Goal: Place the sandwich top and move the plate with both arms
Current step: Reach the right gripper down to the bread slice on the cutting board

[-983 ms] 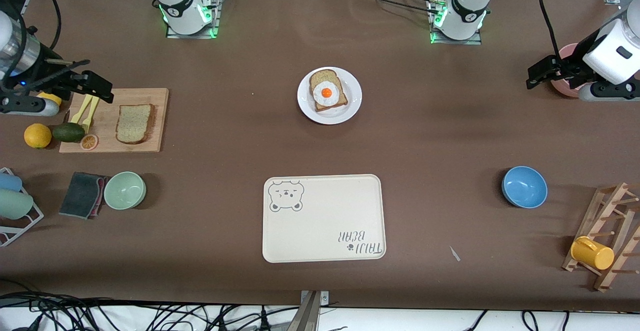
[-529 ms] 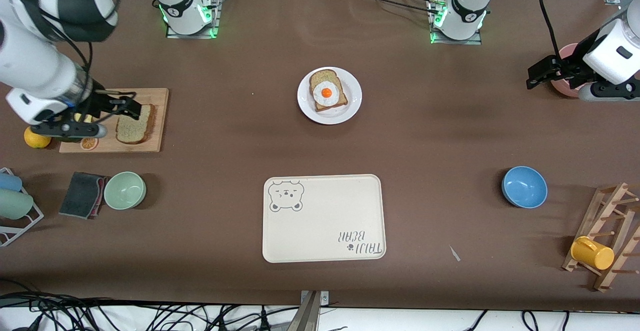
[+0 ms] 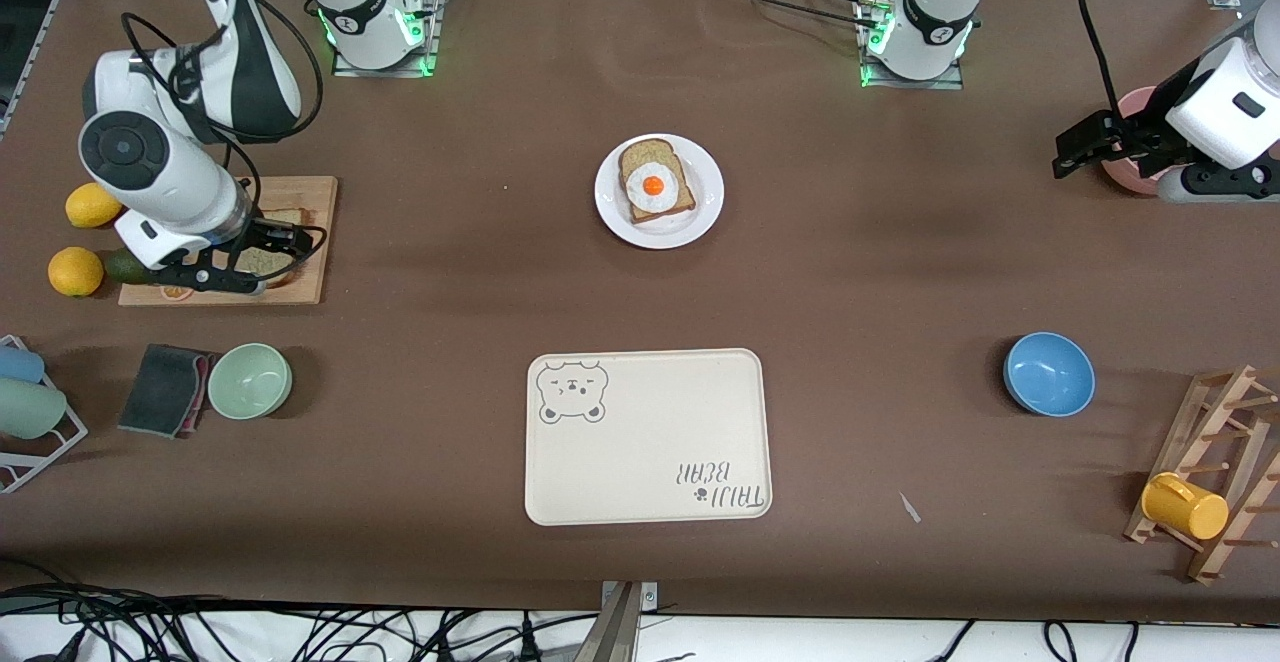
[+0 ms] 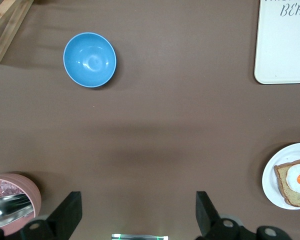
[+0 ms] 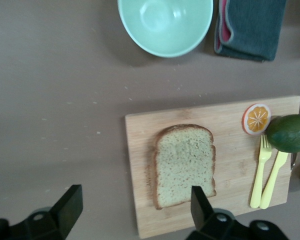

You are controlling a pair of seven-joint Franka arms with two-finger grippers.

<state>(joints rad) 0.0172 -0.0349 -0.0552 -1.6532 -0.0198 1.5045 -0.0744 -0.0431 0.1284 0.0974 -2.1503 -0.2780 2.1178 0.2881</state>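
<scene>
Bread slice (image 5: 184, 171) looks light and soft, so we should pinch it gently by its crust edges. Our right gripper (image 5: 132, 210) hovers above it with fingers apart; the left gripper (image 4: 138, 215) waits, also spread.

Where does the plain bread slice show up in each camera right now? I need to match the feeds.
Front view: the sandwich top lies on the wooden cutting board, mostly hidden under the right gripper.
Right wrist view: the slice sits in full view on the board, ahead of the right-hand finger.
Left wrist view: not in it.
Shared landmark: the mint green bowl, beside the board.
</scene>
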